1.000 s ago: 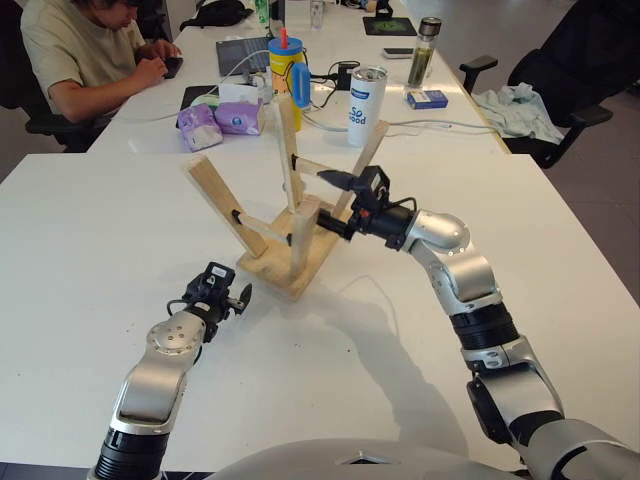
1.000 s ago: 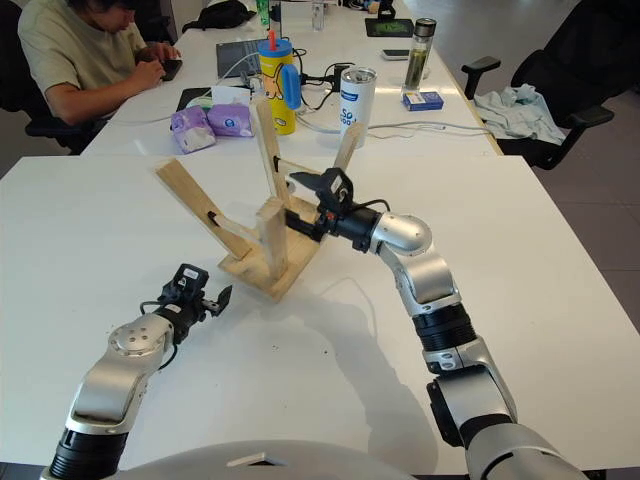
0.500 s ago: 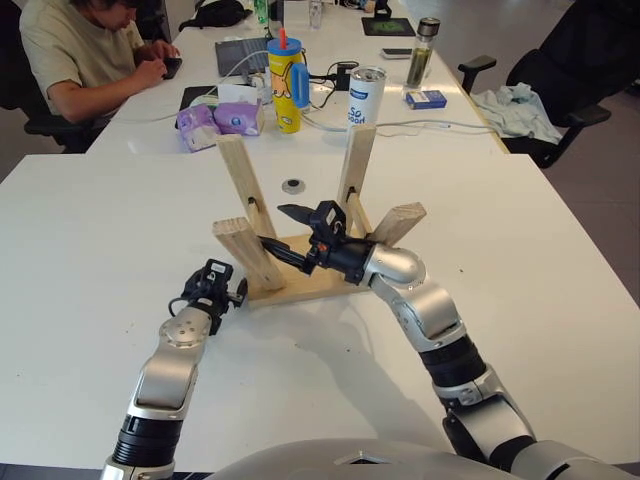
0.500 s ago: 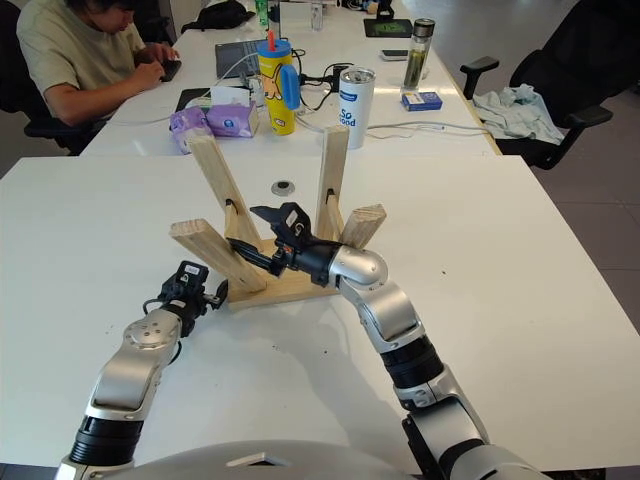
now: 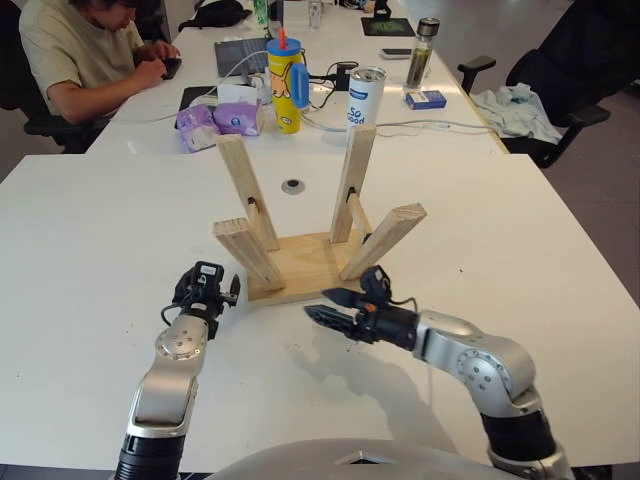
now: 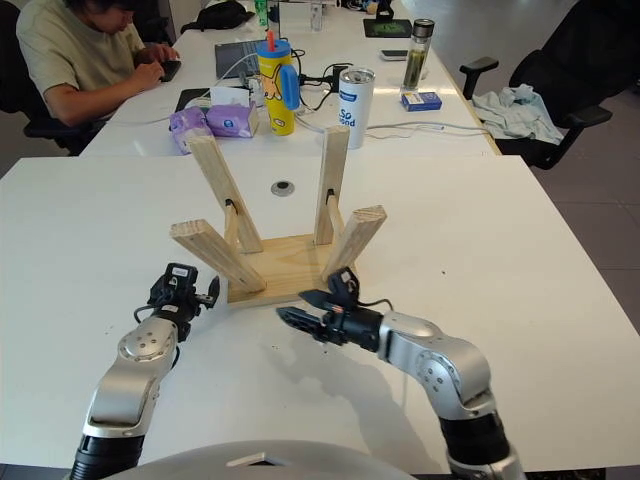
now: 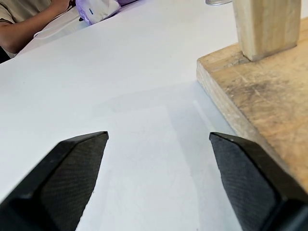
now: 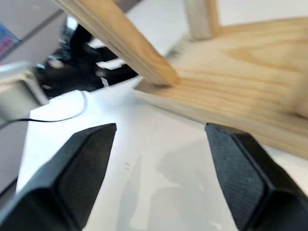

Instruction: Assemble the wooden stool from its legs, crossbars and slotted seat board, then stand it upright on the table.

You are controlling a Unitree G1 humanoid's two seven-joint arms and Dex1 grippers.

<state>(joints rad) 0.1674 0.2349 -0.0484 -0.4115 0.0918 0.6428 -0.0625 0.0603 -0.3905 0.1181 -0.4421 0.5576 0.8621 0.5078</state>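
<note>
On table, stool inverted, just beside left fingers and right fingers; both wide, empty.

Stool now flat on seat, legs up; R gripper let go, pulled back, jaws apart.

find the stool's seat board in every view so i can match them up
Left eye view: seat board flat on the table, centre, legs pointing up.
Right eye view: same, slightly left of centre.
Left wrist view: its corner, just beyond the left pincer.
Right wrist view: its long edge, beyond the right pincer.
Shared landmark: the far-left leg.
</note>
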